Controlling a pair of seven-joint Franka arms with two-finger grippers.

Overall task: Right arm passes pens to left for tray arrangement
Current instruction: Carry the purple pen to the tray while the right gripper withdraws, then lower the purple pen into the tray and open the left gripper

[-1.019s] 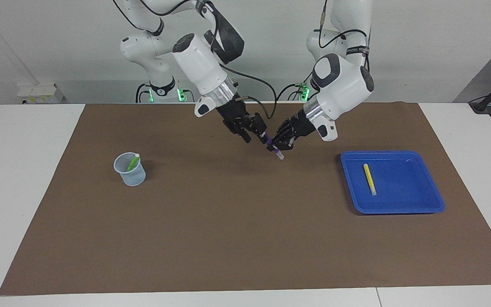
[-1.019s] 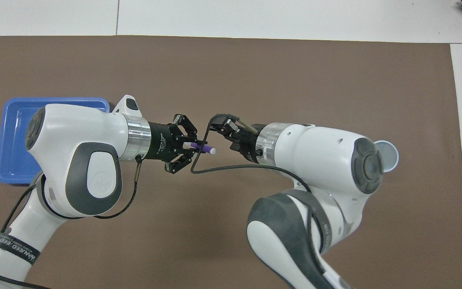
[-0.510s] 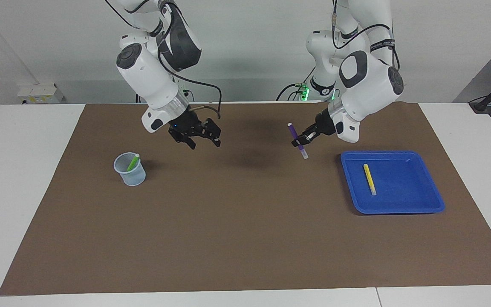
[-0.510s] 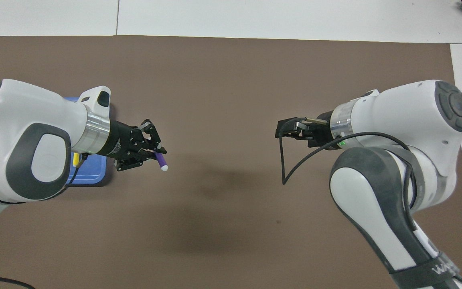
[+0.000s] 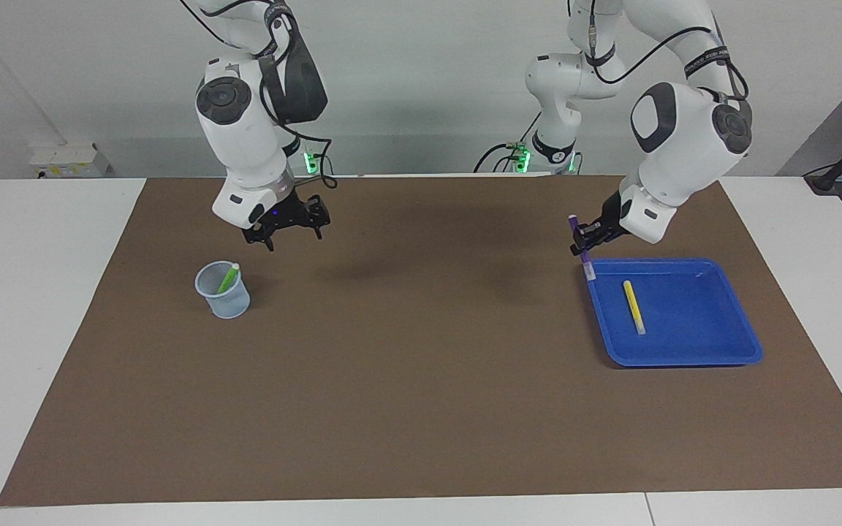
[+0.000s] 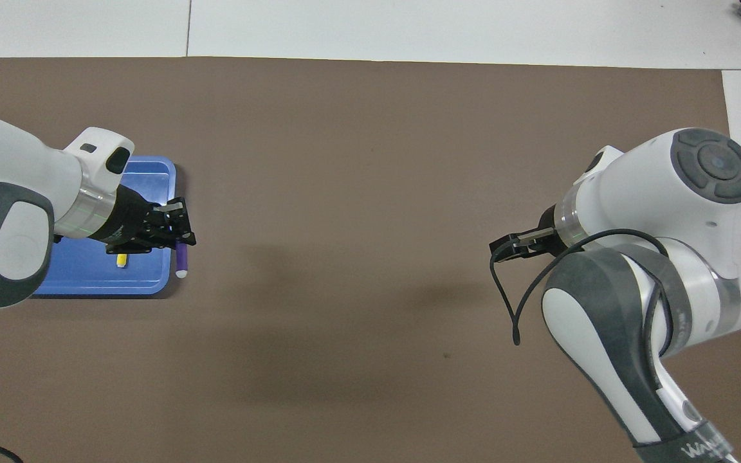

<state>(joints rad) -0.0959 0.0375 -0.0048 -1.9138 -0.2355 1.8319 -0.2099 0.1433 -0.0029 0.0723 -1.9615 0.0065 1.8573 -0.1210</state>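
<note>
Tray [image 5: 728,351] holds the yellow pen [image 5: 634,307]. Left gripper [image 5: 583,241], over the tray's rim, is clenched mid-barrel on the purple pen [image 5: 580,245]: light, stiff, probably slick. Right gripper [image 5: 286,230] is spread wide, holding nothing, well apart from the tray.

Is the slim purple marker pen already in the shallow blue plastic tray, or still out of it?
Out. The purple marker pen hangs in the left pincer, shut on it, over the blue tray's rim.
</note>
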